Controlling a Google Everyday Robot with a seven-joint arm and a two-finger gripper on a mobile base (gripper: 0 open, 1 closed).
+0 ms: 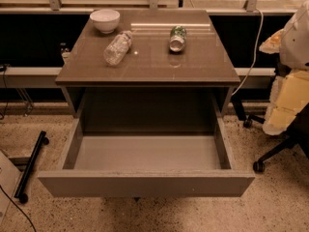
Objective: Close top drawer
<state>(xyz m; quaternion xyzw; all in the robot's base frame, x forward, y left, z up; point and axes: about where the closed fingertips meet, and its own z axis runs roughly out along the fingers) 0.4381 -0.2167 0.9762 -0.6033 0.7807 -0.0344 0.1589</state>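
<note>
Top drawer (145, 183) stands fully open; gripper fingers in view.

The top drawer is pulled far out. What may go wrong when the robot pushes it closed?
The top drawer has a wide front; a push off centre may skew and jam it.
The plastic bottle and the can lie on their sides on the cabinet top; a hard slam might roll them off.
The gripper is in view, so its approach past the chair base on the right can be checked.
</note>
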